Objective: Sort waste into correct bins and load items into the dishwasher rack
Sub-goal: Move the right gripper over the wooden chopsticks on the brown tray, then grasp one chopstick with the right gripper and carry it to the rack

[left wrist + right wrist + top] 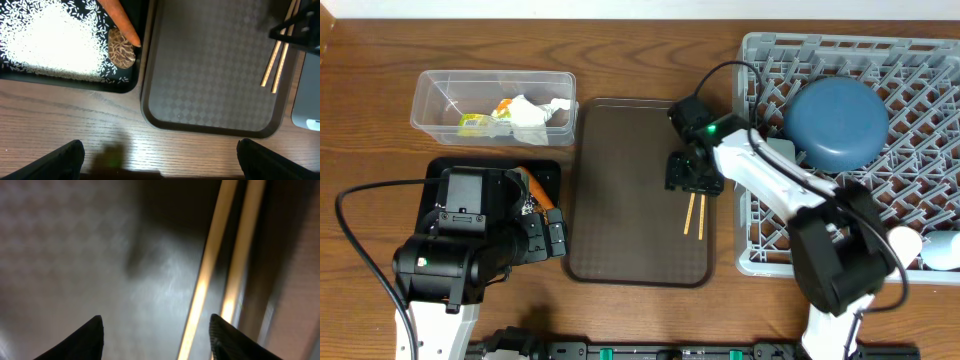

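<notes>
- Brown wood table [380, 60], pale wall strip at the top.
- Far L: clear tub [430, 95] w/ the white napkin [532, 115] and green-yellow wrapper [473, 122] inside. Looks safe there.
- Below it: black tray [75, 82] w/ rice [50, 40], carrot [120, 22] and a brown scrap [121, 47]. The carrot tip is right by the tray's edge.
- L gripper [160, 160]: fingers wide apart, holding nothing, over bare table near the black tray. A careless swing could bump that tray and spill rice.
- Middle: brown tray [210, 75]. The chopsticks [277, 60] lie flat, side by side, on its R part.
- R gripper [157, 335]: very low over the sticks, jaws part open, no pinch yet. The sticks sit off to one side of the gap, and the far stick looks right at the R finger [225, 335]; pic is blurry.
- So it could catch just one stick, or push on top and flick them away. Too low and the tips scrape the tray.
- Far R: dishwasher rack [920, 70] w/ the dark blue bowl [835, 122] upside down in it. The sticks are thin, so they may slip thru the gaps.
</notes>
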Controlling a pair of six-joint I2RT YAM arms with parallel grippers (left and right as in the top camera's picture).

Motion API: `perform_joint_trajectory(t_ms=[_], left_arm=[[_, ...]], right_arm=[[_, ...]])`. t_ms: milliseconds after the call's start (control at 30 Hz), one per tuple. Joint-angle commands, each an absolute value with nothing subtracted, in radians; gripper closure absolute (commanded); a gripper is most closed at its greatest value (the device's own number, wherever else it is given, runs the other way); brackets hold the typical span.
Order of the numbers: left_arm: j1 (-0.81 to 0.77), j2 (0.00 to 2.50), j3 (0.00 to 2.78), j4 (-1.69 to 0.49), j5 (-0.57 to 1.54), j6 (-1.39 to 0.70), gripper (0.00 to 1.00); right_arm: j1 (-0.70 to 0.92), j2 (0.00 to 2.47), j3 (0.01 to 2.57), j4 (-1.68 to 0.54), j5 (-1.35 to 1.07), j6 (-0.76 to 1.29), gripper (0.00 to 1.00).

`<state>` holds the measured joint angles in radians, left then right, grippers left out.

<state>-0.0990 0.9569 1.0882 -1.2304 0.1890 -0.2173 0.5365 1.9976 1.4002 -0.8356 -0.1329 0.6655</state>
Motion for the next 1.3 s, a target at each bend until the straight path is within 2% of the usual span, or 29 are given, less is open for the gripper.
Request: perform_joint_trajectory(t_ms=[0,100,200,233,333,367,567,867,1100,1267], left_arm=[[-0.097,0.960,1.092,-1.234,0.198,-0.227,0.02],[-0.097,0.960,1.092,-1.234,0.198,-0.227,0.02],[-0.097,0.960,1.092,-1.234,0.198,-0.227,0.02],[-0.097,0.960,1.092,-1.234,0.198,-0.227,0.02],[-0.097,0.960,1.092,-1.234,0.198,-0.227,0.02],[-0.097,0.960,1.092,-1.234,0.198,-0.227,0.02],[-0.097,0.960,1.092,-1.234,0.198,-0.227,0.02],[-0.097,0.960,1.092,-1.234,0.198,-0.227,0.02],[-0.097,0.960,1.092,-1.234,0.198,-0.227,0.02],[-0.097,0.960,1.092,-1.234,0.198,-0.227,0.02]], right_arm=[[0.540,2.051,1.393,-0.816,-0.073,0.686,0.41],[0.540,2.086,1.393,-0.797,-0.068,0.687,0.41],[0.540,2.113,1.393,-0.791,-0.078,0.687,0.47],[0.541,2.115,1.393,-0.791,-0.083,0.687,0.54],[0.543,2.119,1.394,-0.787,-0.082,0.672,0.84],[0.543,2.117,1.396,-0.789,-0.082,0.665,0.99],[0.542,2.037,1.414,-0.826,-0.083,0.604,0.99],[0.515,1.724,1.415,-0.931,-0.082,0.439,0.99],[0.384,1.504,1.414,-0.989,-0.066,0.375,0.99],[0.255,1.473,1.413,-1.006,-0.067,0.289,0.99]])
